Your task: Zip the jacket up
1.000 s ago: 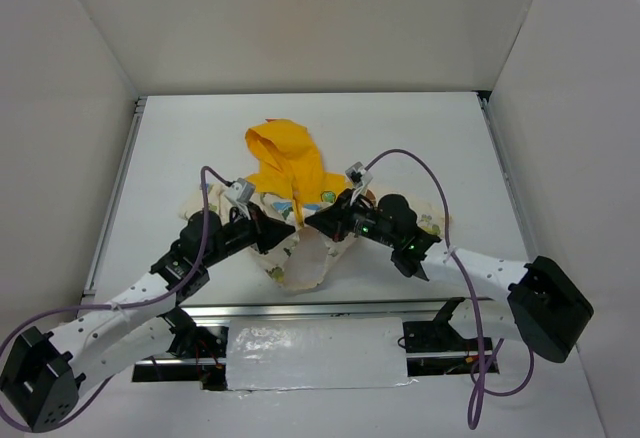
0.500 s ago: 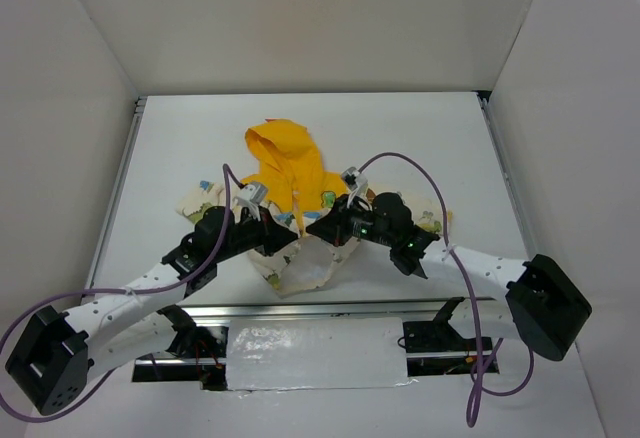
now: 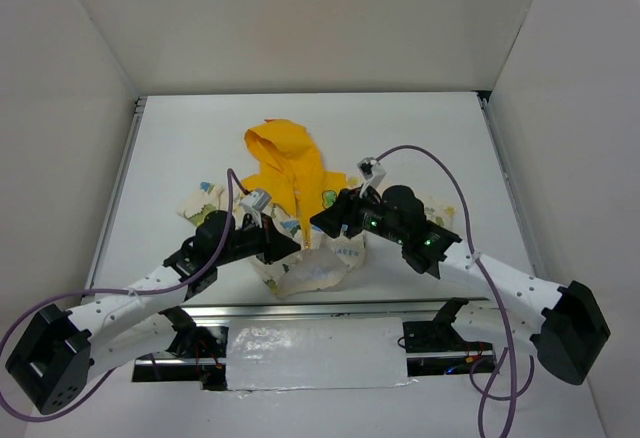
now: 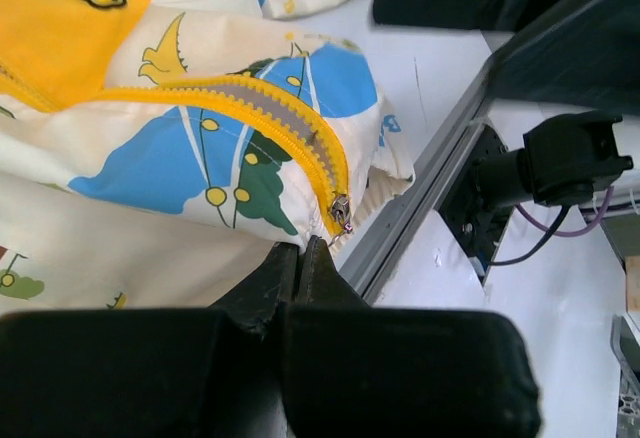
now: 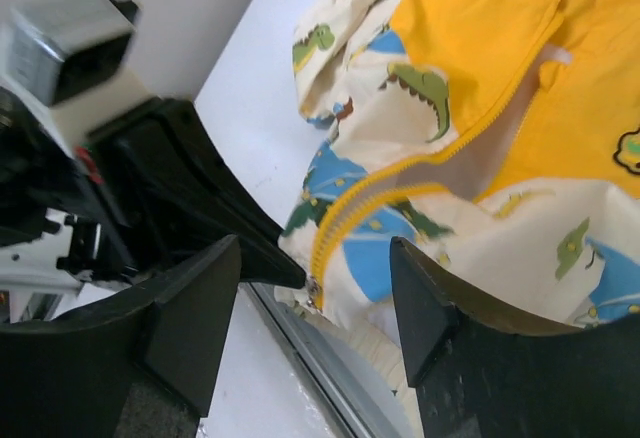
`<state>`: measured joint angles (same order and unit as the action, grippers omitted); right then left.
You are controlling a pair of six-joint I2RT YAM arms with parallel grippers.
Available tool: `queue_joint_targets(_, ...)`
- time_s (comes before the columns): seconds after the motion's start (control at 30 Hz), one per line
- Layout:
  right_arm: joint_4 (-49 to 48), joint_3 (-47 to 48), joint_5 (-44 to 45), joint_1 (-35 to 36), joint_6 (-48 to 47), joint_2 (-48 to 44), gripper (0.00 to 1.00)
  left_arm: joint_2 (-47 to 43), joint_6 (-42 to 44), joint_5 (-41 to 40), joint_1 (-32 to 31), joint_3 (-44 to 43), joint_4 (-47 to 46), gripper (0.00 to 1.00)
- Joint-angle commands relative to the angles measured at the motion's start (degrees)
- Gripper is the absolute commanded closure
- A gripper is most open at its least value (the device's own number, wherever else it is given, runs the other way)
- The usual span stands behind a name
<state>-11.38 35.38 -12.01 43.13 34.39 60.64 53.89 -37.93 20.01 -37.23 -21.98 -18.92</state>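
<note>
The jacket (image 3: 300,173) lies at mid-table, its yellow hood (image 3: 275,148) pointing away from the arms and its cream dinosaur-print body near the front edge. The yellow zip (image 4: 250,108) gapes open above its slider (image 4: 341,212), which sits at the hem. My left gripper (image 4: 298,250) is shut, its tips pinching the hem just beside the slider. The right gripper (image 5: 315,298) is open, with its fingers (image 5: 195,308) either side of the slider (image 5: 314,285) and holding nothing. From above, the left gripper (image 3: 292,246) and right gripper (image 3: 322,222) meet over the hem.
The hem hangs close to the metal rail (image 4: 420,188) along the table's near edge. A foil-covered panel (image 3: 315,353) lies below that rail. White walls enclose the table on three sides. Purple cables (image 3: 425,163) arc above both arms.
The right gripper has gone from shut to open and pulled back a little to the right. The left gripper stays shut at the hem, lowered slightly.
</note>
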Motion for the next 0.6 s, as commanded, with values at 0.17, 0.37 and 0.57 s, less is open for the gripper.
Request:
queue_joint_targets(0.17,6.02,1.55,0.24,1.07,4.1,-7.02,0.32,1.22,-1.18,3.02,-0.38,0.97,-4.73,1.0)
queue_joint_targets(0.37,0.75,-5.57,-0.91,8.45,7.79,-9.75,0.32,1.66,-1.18,3.19,-0.38,-0.26,-4.2,1.0)
queue_joint_targets(0.57,-5.04,-11.9,7.17,15.49,13.41,-9.23,0.34,2.27,-1.44,3.9,-0.38,-0.52,-4.55,1.0)
